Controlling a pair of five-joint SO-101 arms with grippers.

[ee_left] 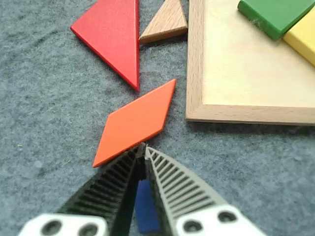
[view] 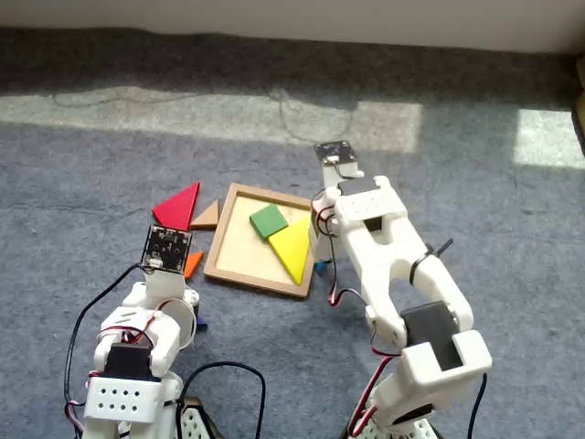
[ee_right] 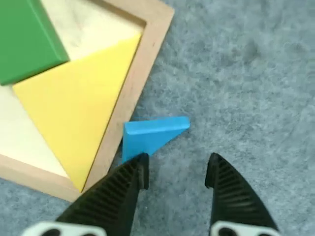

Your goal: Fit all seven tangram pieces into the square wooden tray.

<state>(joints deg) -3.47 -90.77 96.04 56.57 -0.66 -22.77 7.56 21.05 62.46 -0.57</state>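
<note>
The square wooden tray (view: 259, 194) holds a green square (view: 268, 220) and a yellow triangle (view: 292, 247). Left of it on the carpet lie a red triangle (view: 178, 207), a plain wooden triangle (view: 207, 216) and an orange parallelogram (ee_left: 135, 122). My left gripper (ee_left: 143, 149) is shut, its tips touching the orange piece's near edge; a dark blue piece (ee_left: 146, 211) lies beneath it. A light blue triangle (ee_right: 152, 133) rests against the tray's outer rim (ee_right: 142, 73). My right gripper (ee_right: 177, 171) is open just short of it, one fingertip (ee_right: 141, 169) almost touching it.
Grey carpet lies all around. A sunlit strip (view: 183, 110) crosses the far side, and a thin cable (view: 292, 119) trails there. Both arm bases and their wires (view: 228, 370) stand at the near edge.
</note>
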